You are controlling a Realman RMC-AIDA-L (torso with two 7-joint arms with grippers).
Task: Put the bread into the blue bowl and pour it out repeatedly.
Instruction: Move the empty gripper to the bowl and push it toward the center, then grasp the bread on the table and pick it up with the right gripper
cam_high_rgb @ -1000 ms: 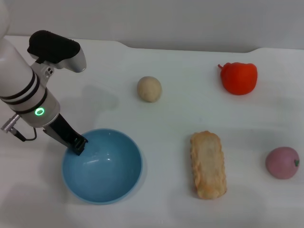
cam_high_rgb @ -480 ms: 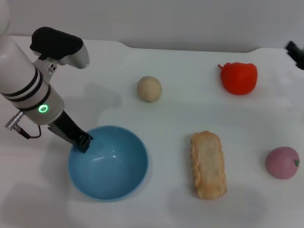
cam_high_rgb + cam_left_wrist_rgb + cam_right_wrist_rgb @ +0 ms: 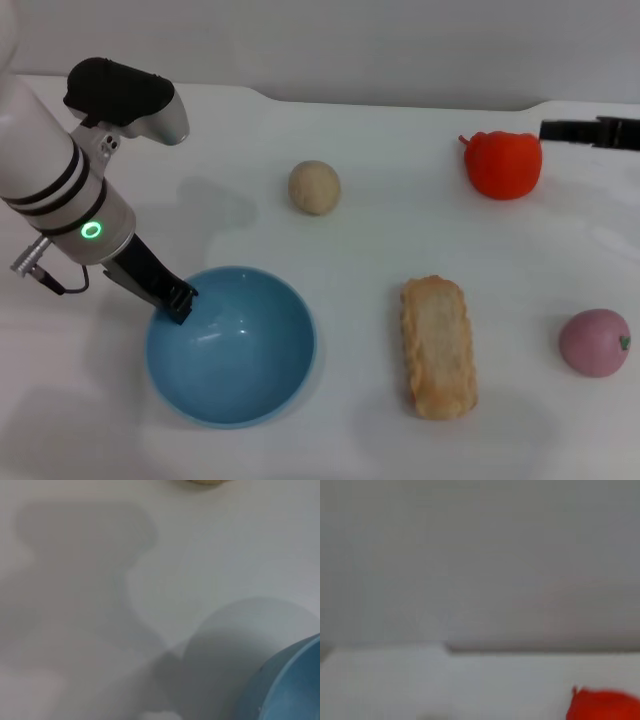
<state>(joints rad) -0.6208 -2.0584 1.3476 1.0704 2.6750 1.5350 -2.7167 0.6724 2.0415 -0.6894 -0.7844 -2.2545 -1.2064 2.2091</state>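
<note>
The blue bowl (image 3: 232,345) stands upright and empty at the front left of the table; part of its rim also shows in the left wrist view (image 3: 295,680). My left gripper (image 3: 176,299) is shut on the bowl's far-left rim. The bread (image 3: 438,347) lies flat on the table to the right of the bowl, pale crimped side up, apart from it. My right gripper (image 3: 560,131) reaches in from the right edge at the back, just beside the red pepper and far from the bread.
A small beige ball (image 3: 314,187) sits behind the bowl. A red toy pepper (image 3: 503,164) is at the back right, also in the right wrist view (image 3: 605,705). A pink round fruit (image 3: 594,342) lies at the right edge. A grey wall runs behind the table.
The bowl has slid a little to the right with my left gripper on its rim. My right gripper has come into view from the right edge, reaching left.
</note>
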